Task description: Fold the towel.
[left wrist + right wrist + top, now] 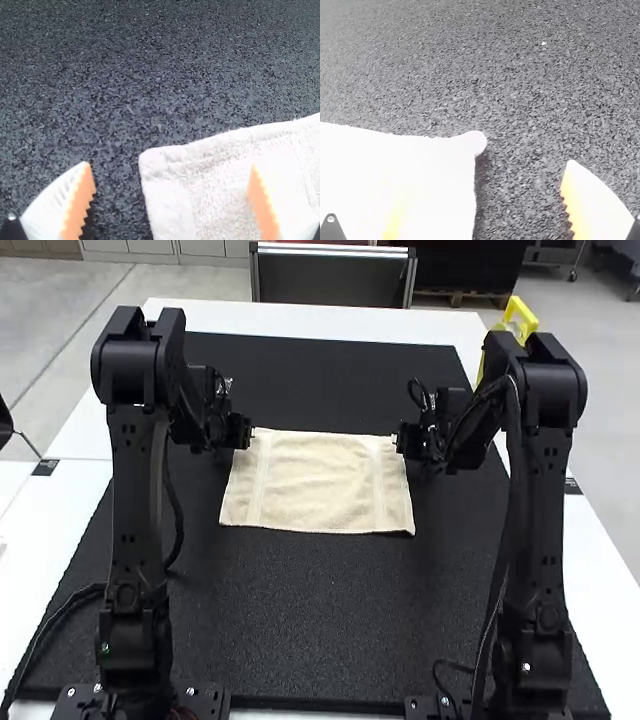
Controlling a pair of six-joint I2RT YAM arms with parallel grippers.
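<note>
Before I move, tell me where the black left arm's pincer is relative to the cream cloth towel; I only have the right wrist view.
Observer: The left pincer is at the towel's far left corner, as seen from the high view.
Operator: Report whether that pincer is open.
Observer: It's open, with the corner between its white ribbed fingers.
Operator: Describe how the whole towel lies.
Observer: It lies spread out on the black textured mat.

Black arms point(138, 510) have black cables point(180, 528) and white, orange-padded fingers point(47, 207).
</note>
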